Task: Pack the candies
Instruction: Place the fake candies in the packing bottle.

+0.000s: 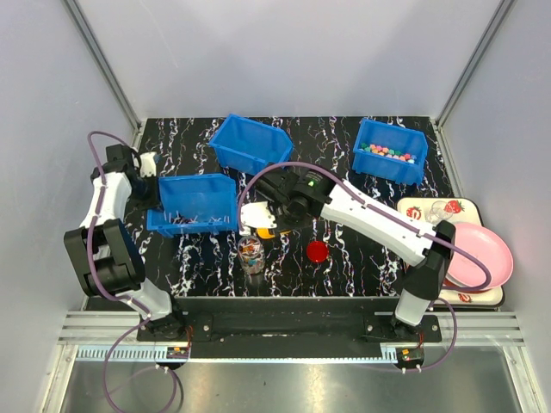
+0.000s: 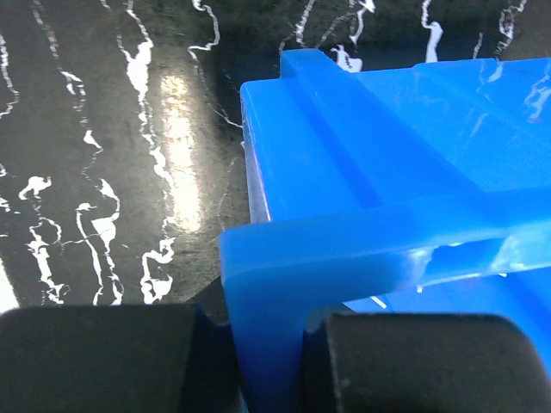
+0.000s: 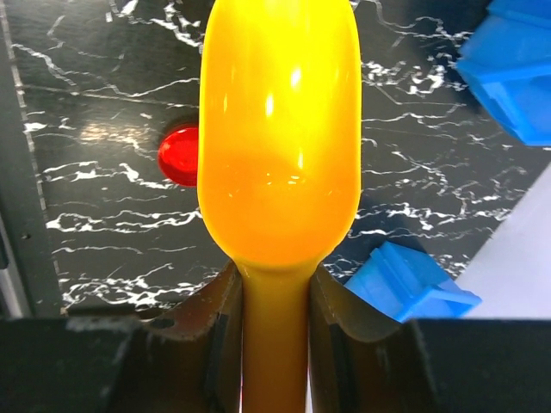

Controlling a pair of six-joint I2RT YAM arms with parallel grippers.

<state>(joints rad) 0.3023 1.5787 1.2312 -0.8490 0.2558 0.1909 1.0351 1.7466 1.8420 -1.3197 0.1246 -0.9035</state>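
Candies (image 1: 387, 153) lie in the blue bin (image 1: 411, 169) at the back right, and more fill a small clear jar (image 1: 250, 255) near the table's front. My right gripper (image 1: 258, 216) (image 3: 275, 344) is shut on the handle of a yellow scoop (image 1: 268, 232) (image 3: 280, 129) just above the jar. No candy shows in the scoop's bowl. The flat red lid (image 1: 318, 251) (image 3: 176, 156) lies right of the jar. At the left, my left gripper (image 1: 153, 201) (image 2: 271, 361) is shut on the rim of another blue bin (image 1: 194, 205) (image 2: 362, 172).
A third blue bin (image 1: 250, 142) stands tilted at the back centre. A pink plate (image 1: 479, 255) rests on a strawberry-print tray (image 1: 430, 209) at the right edge. Grey walls enclose the black marbled table (image 1: 362, 258).
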